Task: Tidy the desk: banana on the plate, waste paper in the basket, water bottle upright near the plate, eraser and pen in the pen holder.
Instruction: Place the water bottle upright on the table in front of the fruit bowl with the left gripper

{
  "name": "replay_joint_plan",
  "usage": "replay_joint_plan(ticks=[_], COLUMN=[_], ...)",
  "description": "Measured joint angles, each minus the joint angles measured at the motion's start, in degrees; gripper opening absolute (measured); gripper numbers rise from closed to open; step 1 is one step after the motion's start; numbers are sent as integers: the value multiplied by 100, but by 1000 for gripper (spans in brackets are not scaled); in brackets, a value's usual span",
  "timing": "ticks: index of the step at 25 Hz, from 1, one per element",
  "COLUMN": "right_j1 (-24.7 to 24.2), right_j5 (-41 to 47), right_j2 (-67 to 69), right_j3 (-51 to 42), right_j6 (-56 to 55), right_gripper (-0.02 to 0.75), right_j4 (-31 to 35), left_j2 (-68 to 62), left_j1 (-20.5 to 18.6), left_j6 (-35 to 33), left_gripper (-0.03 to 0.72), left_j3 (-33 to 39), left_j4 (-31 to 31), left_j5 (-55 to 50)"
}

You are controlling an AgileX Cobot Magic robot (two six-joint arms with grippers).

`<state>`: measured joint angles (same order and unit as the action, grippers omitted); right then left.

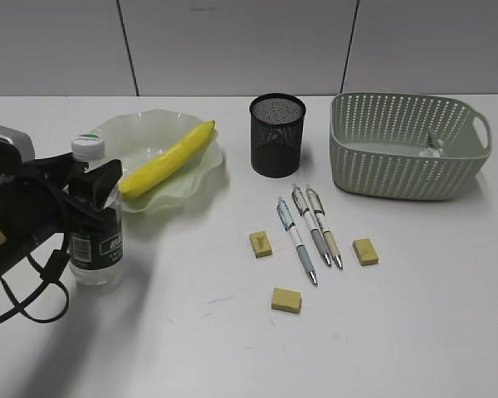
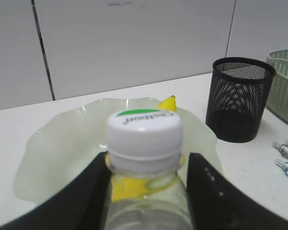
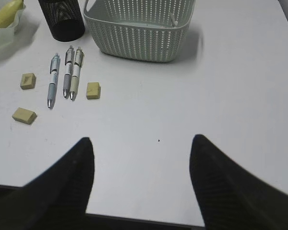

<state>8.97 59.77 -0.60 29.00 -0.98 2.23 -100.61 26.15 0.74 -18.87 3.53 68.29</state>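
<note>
The water bottle (image 1: 95, 240) stands upright on the desk (image 1: 398, 332) just in front of the plate (image 1: 149, 124). My left gripper (image 1: 93, 192) is shut on its shoulder, below the white cap (image 2: 143, 129). The banana (image 1: 170, 157) lies in the plate. The waste paper (image 1: 432, 149) lies inside the basket (image 1: 411, 178). Three pens (image 1: 311, 232) and three yellow erasers (image 1: 261, 244) lie in front of the pen holder (image 1: 276, 133). My right gripper (image 3: 139, 143) is open and empty above the desk's near right part; it does not show in the exterior view.
The basket stands at the back right, the pen holder between it and the plate. The desk's near edge (image 3: 144, 218) shows under my right gripper. A white panelled wall (image 1: 232, 41) runs behind the desk.
</note>
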Motion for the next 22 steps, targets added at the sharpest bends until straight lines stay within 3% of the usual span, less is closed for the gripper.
replay_joint_plan(ticks=[7, 15, 17, 22], right_j1=[0, 0, 0, 0], right_j5=[0, 0, 0, 0], right_j2=[0, 0, 0, 0], right_j3=[0, 0, 0, 0], right_j6=[0, 0, 0, 0], right_gripper=[498, 498, 498, 498], right_j4=[0, 0, 0, 0], left_j2=[343, 1507, 2158, 4084], left_j1=[0, 0, 0, 0], left_j6=[0, 0, 0, 0], left_gripper=[524, 537, 529, 516], left_j3=[82, 94, 33, -700], left_j4=[-212, -485, -353, -108], left_j5=[76, -305, -1547, -5848])
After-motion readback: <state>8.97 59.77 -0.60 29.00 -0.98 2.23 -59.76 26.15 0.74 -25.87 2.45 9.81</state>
